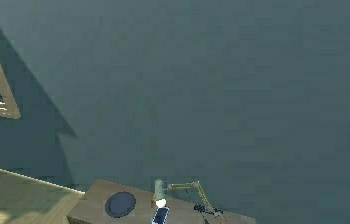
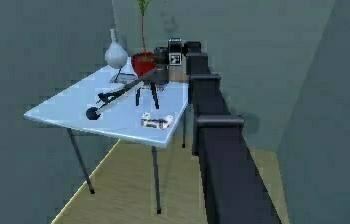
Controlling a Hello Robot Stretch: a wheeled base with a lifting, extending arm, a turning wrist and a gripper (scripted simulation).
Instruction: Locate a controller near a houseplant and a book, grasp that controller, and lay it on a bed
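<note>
The end effector (image 2: 150,90) is hovering by the worktop's (image 2: 63,112) potted plant (image 2: 143,60); I cannot tell whether it is holding anything.

Reading no text, label, brand, number or sign anywhere. Making out black marks on the white squares (image 2: 174,58) by the far edge of the table (image 2: 63,112), forming no legible letters or digits.

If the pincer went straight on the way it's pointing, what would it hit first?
Likely the houseplant's red pot, just left of the pincer in the arm side view. Depth is unclear, so it might pass it.
</note>
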